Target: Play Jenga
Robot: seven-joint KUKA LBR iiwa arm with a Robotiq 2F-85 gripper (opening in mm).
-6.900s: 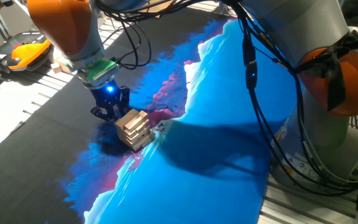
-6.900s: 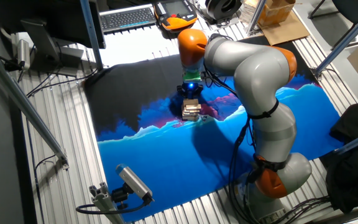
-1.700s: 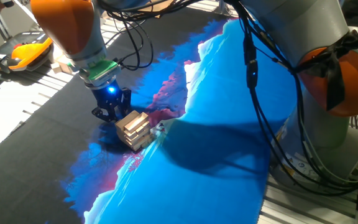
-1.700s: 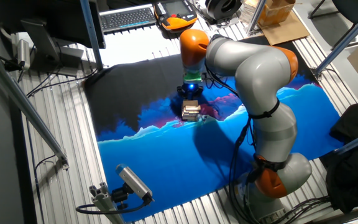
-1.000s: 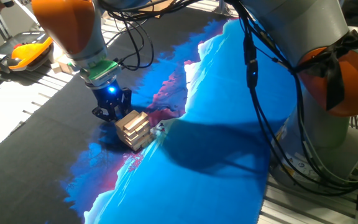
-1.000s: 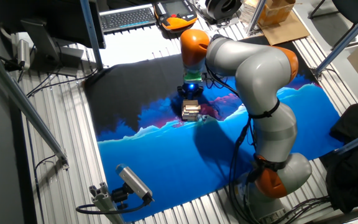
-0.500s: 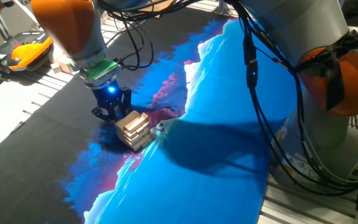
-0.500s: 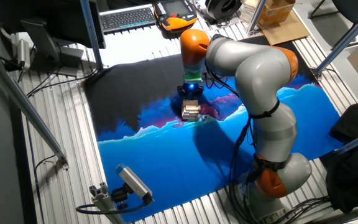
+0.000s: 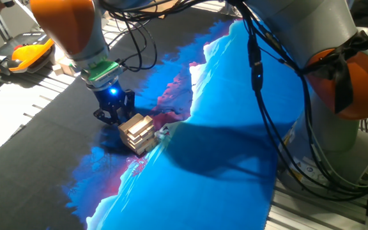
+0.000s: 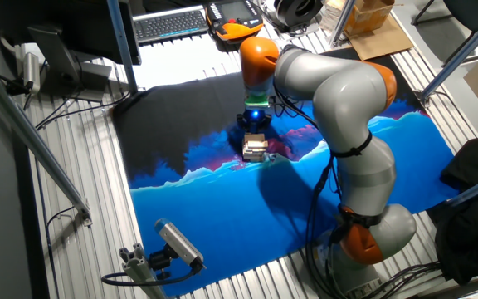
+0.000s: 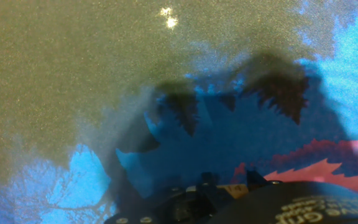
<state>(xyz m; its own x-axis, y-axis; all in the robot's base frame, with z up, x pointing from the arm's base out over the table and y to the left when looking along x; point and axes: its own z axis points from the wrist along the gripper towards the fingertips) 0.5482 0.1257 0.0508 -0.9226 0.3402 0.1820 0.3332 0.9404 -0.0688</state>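
Nothing has shifted by any clear margin since the earlier frames: my hand (image 9: 114,114) remains low over the bench (image 9: 37,121), just behind the Jenga tower (image 9: 137,132) and about level with its upper layers. My fingers are partly open; they look close to the tower, but contact is not confirmed. In the other fixed view the tower (image 10: 255,148) stands on the printed cloth (image 10: 222,208), slightly askew. The hand view shows cloth, my gripper fingers and the edge of a block. I judge the current step to be alignment on one block. Next move: open my fingers, keeping the layers above undisturbed.
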